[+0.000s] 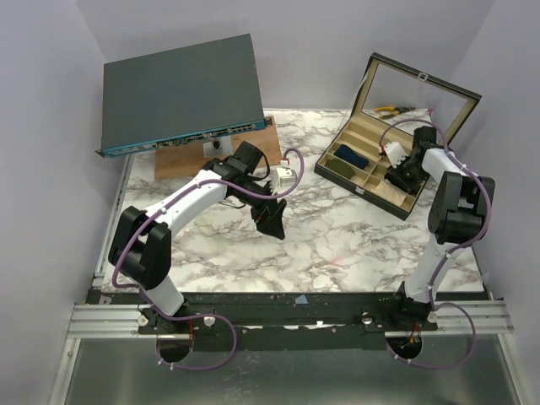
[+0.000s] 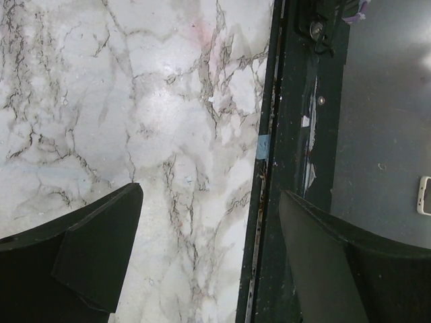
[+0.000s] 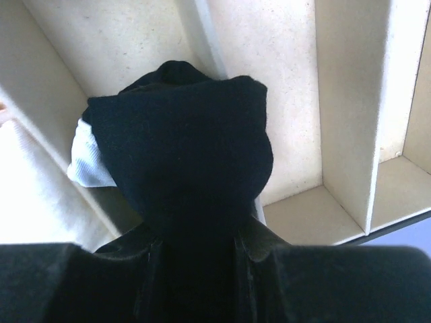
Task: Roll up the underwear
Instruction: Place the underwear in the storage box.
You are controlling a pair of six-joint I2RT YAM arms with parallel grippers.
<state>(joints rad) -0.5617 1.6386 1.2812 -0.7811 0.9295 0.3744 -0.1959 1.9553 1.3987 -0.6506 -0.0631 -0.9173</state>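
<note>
The underwear [image 3: 182, 155] is a bunched black fabric bundle with a white strip at its left. My right gripper [image 3: 195, 235] is shut on it and holds it over the beige compartments of the open organizer box [image 3: 343, 101]. In the top view my right gripper [image 1: 403, 173] hangs over the right half of the box [image 1: 359, 192], and the black bundle [image 1: 396, 180] shows under it. My left gripper [image 1: 272, 221] is open and empty above the marble table's middle. Its wrist view shows only marble and the table's front edge between its fingers [image 2: 101, 249].
A small dark blue fabric roll [image 1: 350, 158] lies in a left compartment of the box. The box's glass lid [image 1: 418, 97] stands open at the back. A grey monitor stands on a wooden board [image 1: 181, 159] at the back left.
</note>
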